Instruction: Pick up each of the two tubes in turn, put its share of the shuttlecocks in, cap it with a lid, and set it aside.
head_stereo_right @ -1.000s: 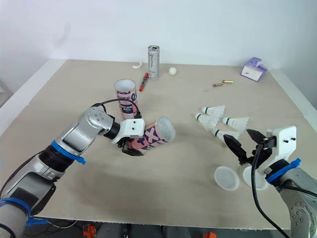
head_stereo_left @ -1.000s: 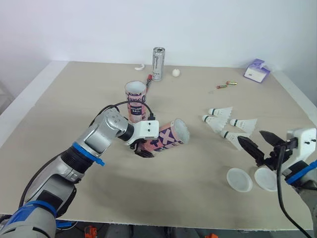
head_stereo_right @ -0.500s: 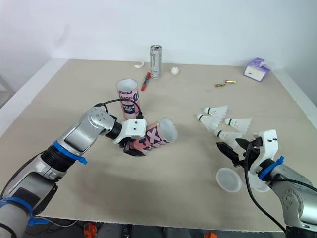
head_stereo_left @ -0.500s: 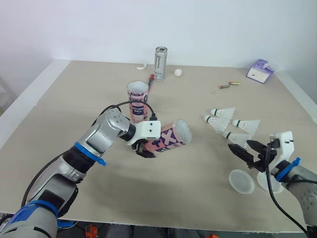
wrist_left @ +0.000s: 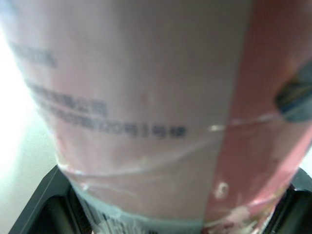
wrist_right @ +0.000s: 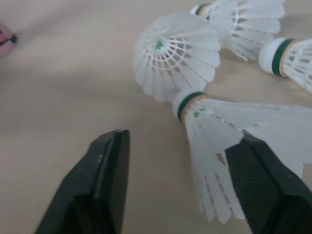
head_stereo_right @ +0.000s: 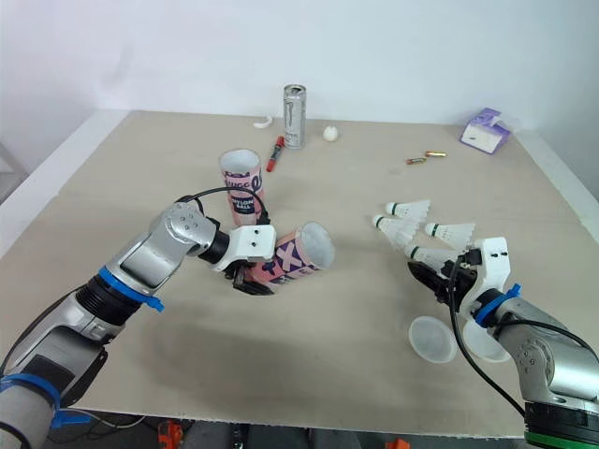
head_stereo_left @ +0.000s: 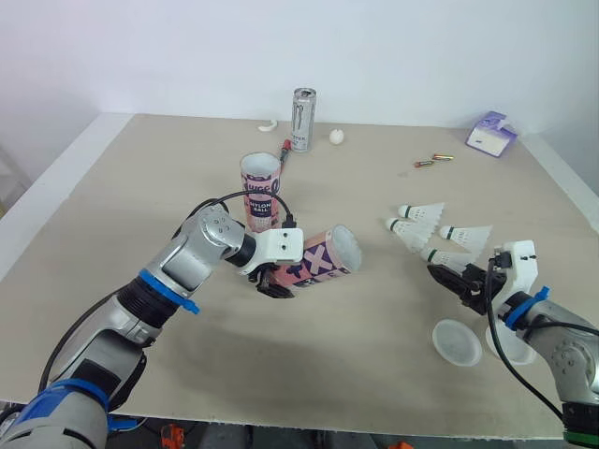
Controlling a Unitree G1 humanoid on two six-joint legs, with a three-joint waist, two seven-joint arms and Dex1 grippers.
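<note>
I hold the left gripper [head_stereo_left: 274, 283] clamped on the pink tube [head_stereo_left: 323, 257]. The right gripper [head_stereo_left: 457, 281], spread, brackets a shuttlecock [wrist_right: 214, 122] at the tube's 3 o'clock (none loaded, I judge).

A silver drink can [head_stereo_left: 300, 120] is being shown standing upright near the far edge of the beige table [head_stereo_left: 122, 196]. A small white ball [head_stereo_left: 335, 137] is being shown just to the can's right, and a red pen [head_stereo_left: 283, 150] is being shown lying near its left. A curved white scrap [head_stereo_left: 265, 126] is being shown beyond the pen. Two small batteries [head_stereo_left: 430, 160] are being shown further right, with a purple packet [head_stereo_left: 490, 134] beyond them, near the table's far right corner.
</note>
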